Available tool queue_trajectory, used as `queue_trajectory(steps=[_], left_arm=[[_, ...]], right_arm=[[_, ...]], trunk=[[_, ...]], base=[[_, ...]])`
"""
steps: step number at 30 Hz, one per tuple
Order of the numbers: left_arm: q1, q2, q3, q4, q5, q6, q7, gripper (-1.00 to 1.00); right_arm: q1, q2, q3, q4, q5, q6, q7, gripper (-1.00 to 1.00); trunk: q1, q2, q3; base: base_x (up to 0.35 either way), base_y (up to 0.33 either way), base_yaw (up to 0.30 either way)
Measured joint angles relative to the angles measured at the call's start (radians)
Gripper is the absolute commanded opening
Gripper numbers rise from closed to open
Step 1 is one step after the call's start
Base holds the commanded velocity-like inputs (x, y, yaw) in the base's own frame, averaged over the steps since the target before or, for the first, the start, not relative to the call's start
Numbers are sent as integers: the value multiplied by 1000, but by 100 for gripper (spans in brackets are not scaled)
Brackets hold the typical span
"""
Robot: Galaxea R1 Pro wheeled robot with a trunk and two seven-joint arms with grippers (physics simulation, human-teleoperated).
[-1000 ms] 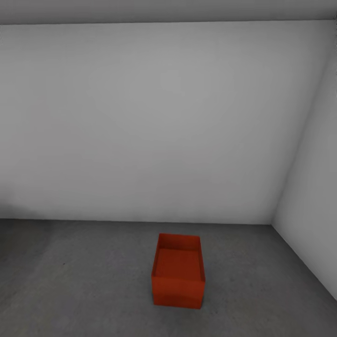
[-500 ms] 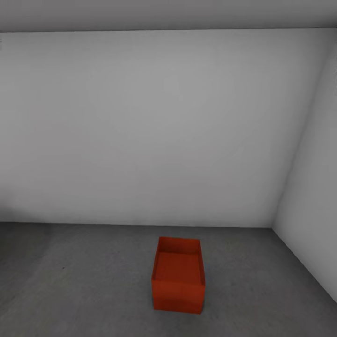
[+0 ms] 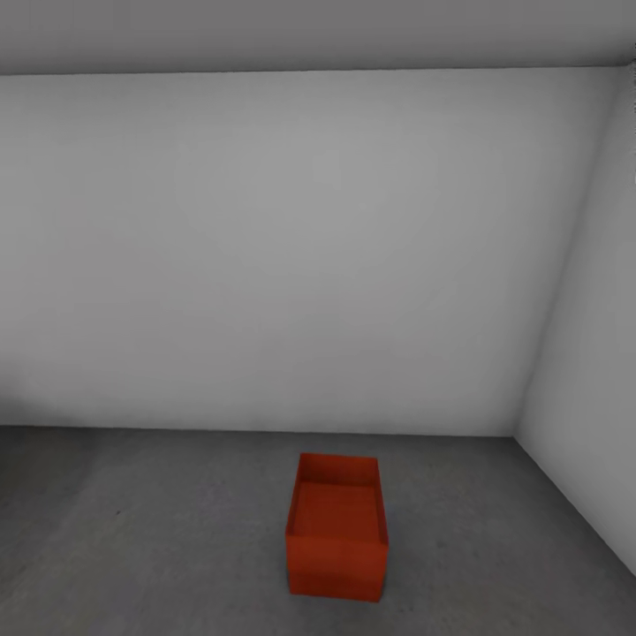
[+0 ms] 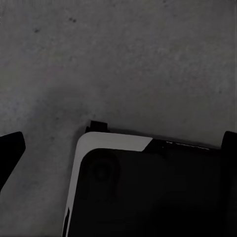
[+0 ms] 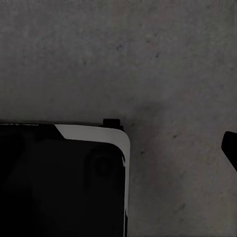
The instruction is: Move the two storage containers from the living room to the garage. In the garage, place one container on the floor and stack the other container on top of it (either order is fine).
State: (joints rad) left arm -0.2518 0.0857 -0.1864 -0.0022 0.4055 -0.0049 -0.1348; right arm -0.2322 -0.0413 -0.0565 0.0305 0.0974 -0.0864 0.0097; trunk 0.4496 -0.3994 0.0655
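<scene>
Because it must carry the second one, one red bin (image 3: pixel 336 526) stands open-side up on the grey garage floor (image 3: pixel 159 530), near the corner. Whether the pincers are wide or narrow, I cannot tell.

Plain light-grey walls (image 3: pixel 265 247), grey ceiling (image 3: pixel 309 31), speckled concrete floor (image 3: pixel 132 548)

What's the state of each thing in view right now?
storage container: upright on the floor, open top, empty, nothing stacked on it.
floor: dark concrete, the container resting on it near the corner.
left gripper: fingertip at the frame edge over the floor, holding nothing.
right gripper: fingertip at the frame edge, holding nothing.
</scene>
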Motion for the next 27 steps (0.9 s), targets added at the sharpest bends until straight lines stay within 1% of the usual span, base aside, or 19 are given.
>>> queue_trajectory(steps=[10,13,15,27], left_arm=[[0,-6,0,-2,-2,-13,2,100],[-1,-7,0,-3,0,-28,2,100],[-1,-8,0,-8,-7,-35,2,100],[0,-4,-3,-16,-10,-39,2,100]], right_arm=[[0,-1,0,0,-1,2,-1,100],[0,-2,-1,-1,-1,1,-6,100],[0,-4,-1,-1,-1,-2,-10,100],[0,-7,-2,-1,-2,4,-15,100]], trunk=[[0,0,14],[0,0,14],[0,0,15],[0,0,15]], base=[[0,0,0],[0,0,0],[0,0,0],[0,0,0]])
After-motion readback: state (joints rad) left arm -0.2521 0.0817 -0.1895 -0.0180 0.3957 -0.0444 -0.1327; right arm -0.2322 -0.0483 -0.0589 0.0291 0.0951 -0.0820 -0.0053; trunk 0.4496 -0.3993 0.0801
